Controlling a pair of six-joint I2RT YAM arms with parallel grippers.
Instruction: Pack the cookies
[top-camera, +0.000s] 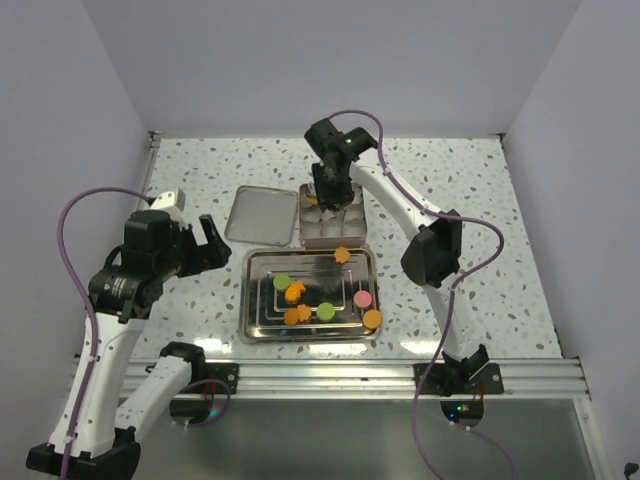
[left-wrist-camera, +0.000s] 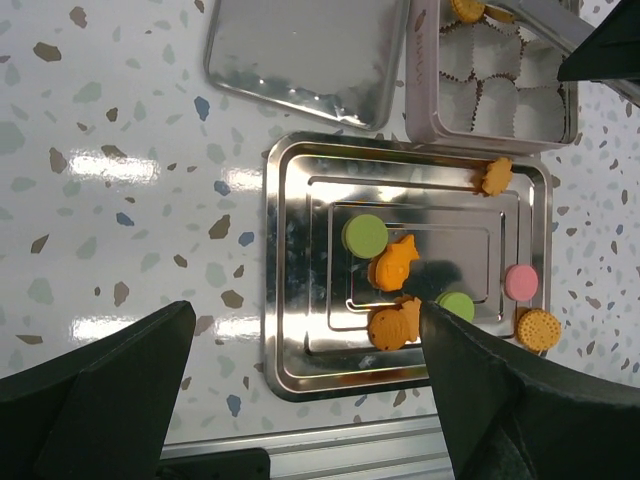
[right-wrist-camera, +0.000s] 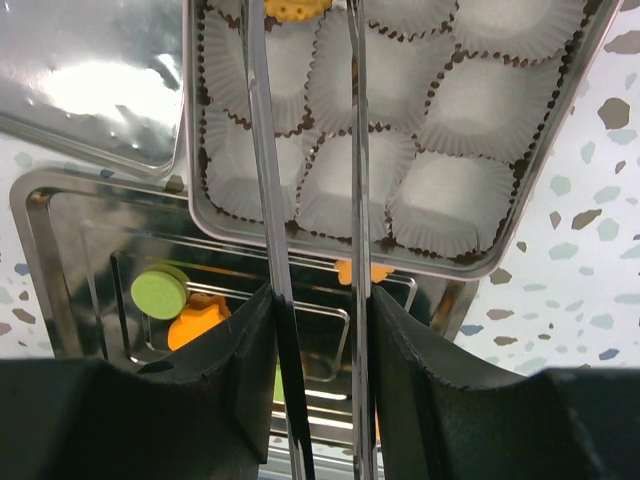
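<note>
Overhead, right hand (top-camera: 330, 190) pinches tweezers (right-wrist-camera: 263, 150) above box (left-wrist-camera: 413, 80); left hand (top-camera: 205, 248) wide near tray (left-wrist-camera: 275, 270) edge.

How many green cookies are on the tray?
2. One green cookie lies at the tray's left; the other sits centre-front, near the pink cookie. None seems hidden.

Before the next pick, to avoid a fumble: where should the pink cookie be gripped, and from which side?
Probably pinch the pink cookie across its round edge, coming straight down from above: it lies flat on the metal tray, with no other cookie touching it.
</note>
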